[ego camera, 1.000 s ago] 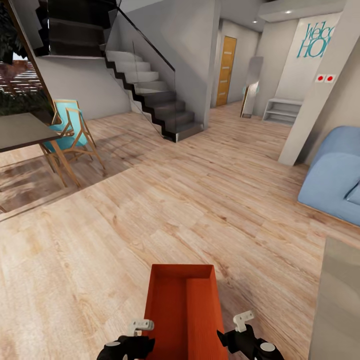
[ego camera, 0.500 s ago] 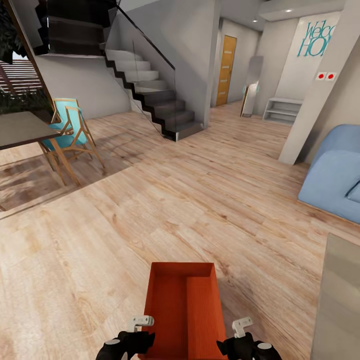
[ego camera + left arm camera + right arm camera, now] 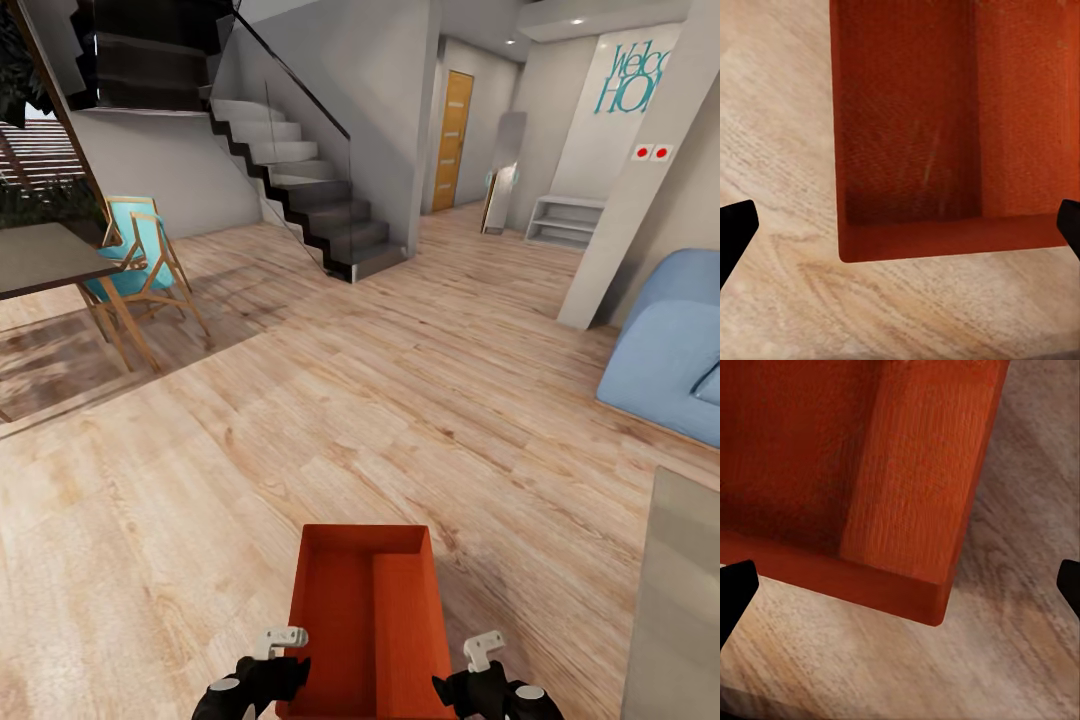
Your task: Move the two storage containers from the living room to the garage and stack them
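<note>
One orange-red storage container (image 3: 365, 620) sits low in front of me on the living room's light wood planks (image 3: 300, 430), between my two arms. It is open-topped, and light falls on the right half of its empty floor. My left gripper (image 3: 283, 672) is by the container's left wall and looks down over its rim (image 3: 900, 232), fingers spread wide, open. My right gripper (image 3: 458, 688) hangs open beside the right wall, looking down at the container's corner (image 3: 900, 592). Neither gripper's fingers touch the container. The garage is out of view.
A blue sofa (image 3: 670, 360) stands at the right, with a pale cabinet edge (image 3: 675, 600) nearer me. A dark table (image 3: 45, 260) and turquoise chair (image 3: 140, 255) are at the left. A staircase (image 3: 310, 200) and an orange door (image 3: 452, 140) lie ahead.
Both arms have shifted slightly at the picture's lower edge, the right one a little lower. The container holds its place between them.
</note>
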